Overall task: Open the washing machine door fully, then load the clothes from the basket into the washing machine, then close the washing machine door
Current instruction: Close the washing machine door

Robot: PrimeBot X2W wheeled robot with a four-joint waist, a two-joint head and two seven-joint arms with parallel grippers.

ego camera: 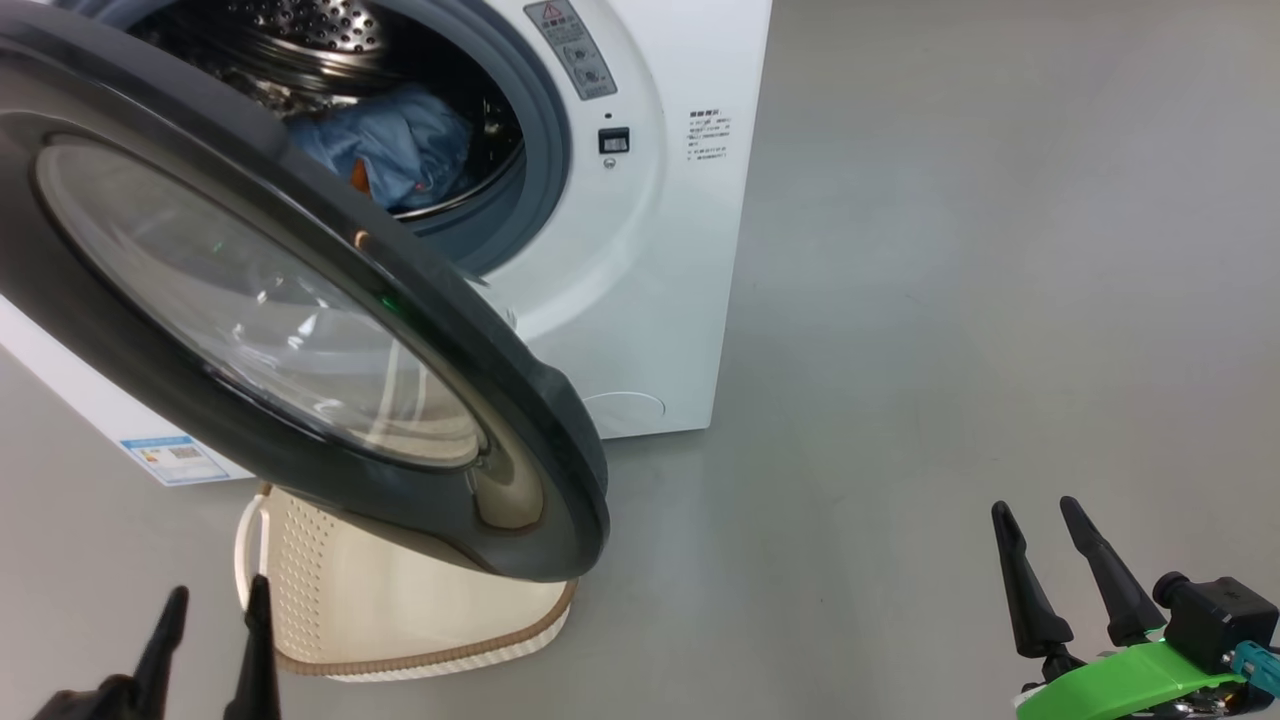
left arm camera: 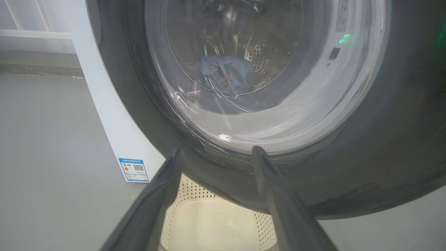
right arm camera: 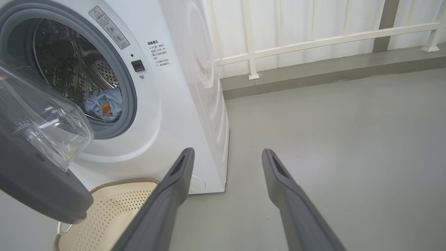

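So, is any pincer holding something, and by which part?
Nothing is held. The left pincer and the right pincer are open and empty; the clothes lie inside the washing machine.

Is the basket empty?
Looks empty: the basket shows bare perforated floor, though the door hides part; the clothes lie in the drum.

— What colour is the washing machine [ego camera: 650,300]?
— White; its door [ego camera: 545,400] is glossy black round clear glass.
— The clothes [ego camera: 400,150]?
— Light blue, flecked orange. The basket [ego camera: 400,610] is cream, dotted with holes, brown-rimmed. The floor [ego camera: 950,300] is plain grey.
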